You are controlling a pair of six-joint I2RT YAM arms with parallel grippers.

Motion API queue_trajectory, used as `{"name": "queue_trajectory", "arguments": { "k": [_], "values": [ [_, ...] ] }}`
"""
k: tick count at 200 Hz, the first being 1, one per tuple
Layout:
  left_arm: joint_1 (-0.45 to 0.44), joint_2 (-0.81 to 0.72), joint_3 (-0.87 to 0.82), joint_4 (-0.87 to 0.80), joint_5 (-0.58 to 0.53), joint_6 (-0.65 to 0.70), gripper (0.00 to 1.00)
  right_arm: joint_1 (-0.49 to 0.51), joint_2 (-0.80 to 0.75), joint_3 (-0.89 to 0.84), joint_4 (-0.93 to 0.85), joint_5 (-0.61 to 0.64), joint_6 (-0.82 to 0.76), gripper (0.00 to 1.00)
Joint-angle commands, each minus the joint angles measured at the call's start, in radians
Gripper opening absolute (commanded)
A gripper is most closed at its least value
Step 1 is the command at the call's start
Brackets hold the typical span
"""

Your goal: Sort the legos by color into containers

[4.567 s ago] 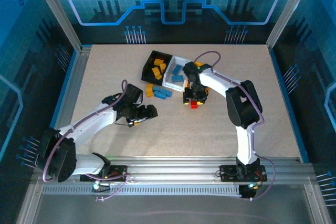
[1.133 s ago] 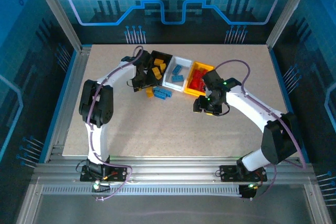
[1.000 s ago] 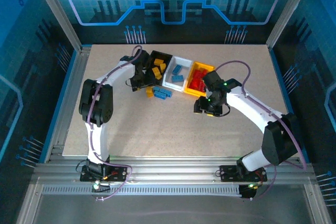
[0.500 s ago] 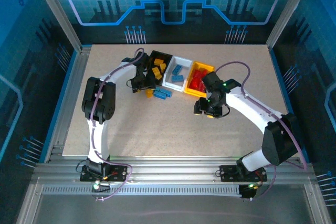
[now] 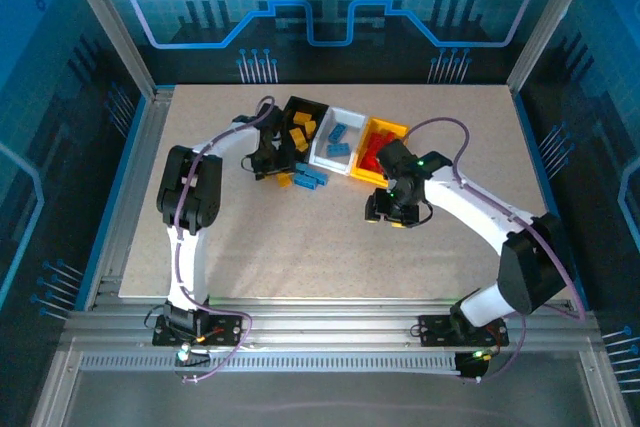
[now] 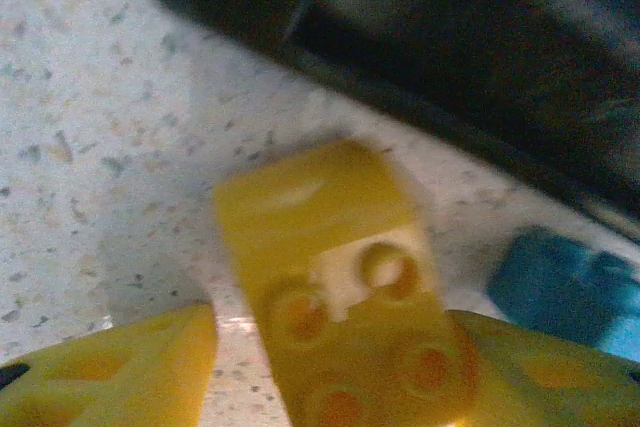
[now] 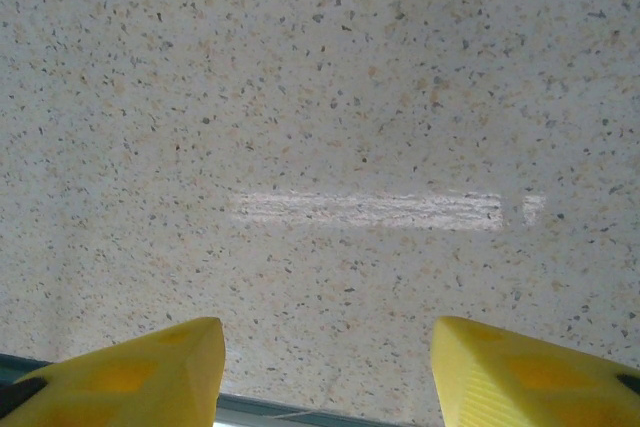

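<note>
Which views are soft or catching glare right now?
Left wrist: the frame is soft throughout, the small yellow studded plastic brick is too close to focus, and the black plastic bin and small blue plastic brick are smeared. Right wrist: sharp, with one horizontal glare streak on the speckled tabletop. Top external: even light, in focus.

Glossy plastic brick, smooth speckled table
</note>
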Motion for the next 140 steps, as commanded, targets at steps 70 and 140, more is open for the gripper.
{"name": "queue_trajectory", "arguments": {
  "k": [70,140],
  "values": [
    [0.026,-0.217,-0.268,0.031,-0.007,-0.058,0.48,0.035,0.051,0.031,-0.008,0.012,-0.035,0.59],
    [0.025,-0.346,-0.403,0.033,-0.006,-0.071,0.59,0.035,0.027,-0.016,0.022,0.007,-0.034,0.59]
  ]
}}
